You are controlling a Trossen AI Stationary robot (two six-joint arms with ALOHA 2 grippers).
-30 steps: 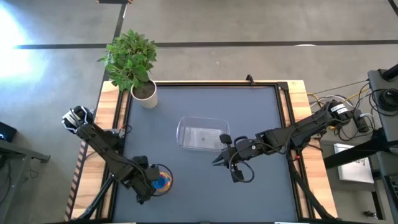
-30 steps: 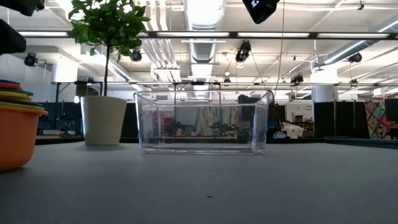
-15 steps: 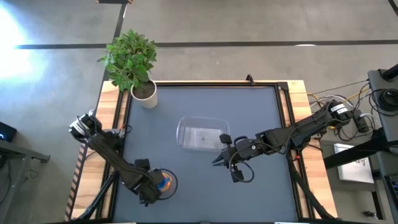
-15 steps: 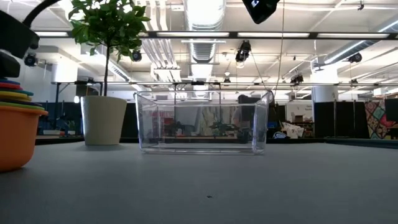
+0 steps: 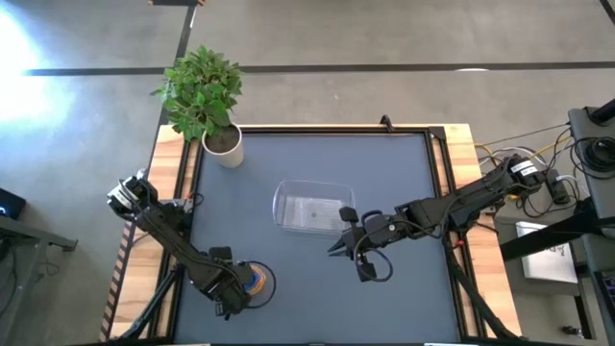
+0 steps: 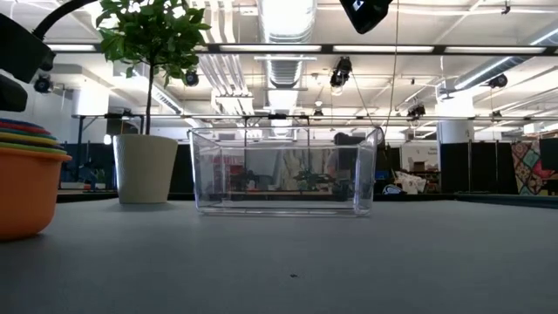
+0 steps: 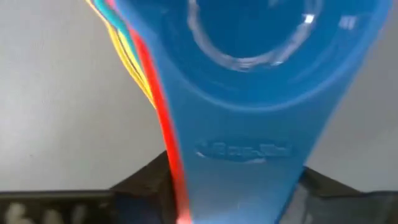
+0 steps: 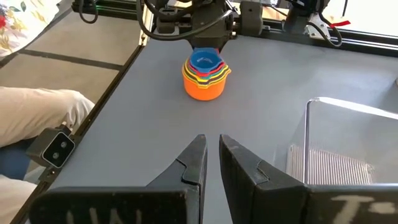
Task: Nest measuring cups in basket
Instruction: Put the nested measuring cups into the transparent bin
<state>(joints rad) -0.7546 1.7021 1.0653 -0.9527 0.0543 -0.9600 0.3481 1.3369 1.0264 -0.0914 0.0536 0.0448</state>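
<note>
One stack of nested measuring cups (image 8: 206, 76) stands on the dark bench (image 5: 404, 183) near its front left corner, well apart from the basket. The outermost cup is orange (image 6: 26, 194); above its rim the edges of further cups show in green, yellow and red, with a blue cup (image 8: 205, 61) innermost on top. From the right wrist view at least five colours can be counted; the full count of cups cannot be confirmed, as the nested rims overlap.

One clear basket (image 5: 309, 209) sits near the middle of the bench, upright and holding no cups. In the low view its see-through walls (image 6: 281, 170) stand square to the camera.

One potted plant (image 5: 204, 96) in a white pot (image 6: 145, 167) stands at the far left corner of the bench.

The left end effector (image 5: 233, 289) is down at the cup stack. In the left wrist view the blue handle (image 7: 242, 155) of the top cup runs straight back between the two dark fingers (image 7: 140, 183), which sit to either side of it; whether they are pressing on it cannot be told.

The right end effector (image 8: 211, 158) hangs above the bench just beside the basket's near right corner, pointing toward the stack. Its two fingers are drawn almost together with only a narrow slit between them, and nothing is between them.

A light-coloured sleeve (image 8: 37, 109) of a person shows beyond the bench edge.
</note>
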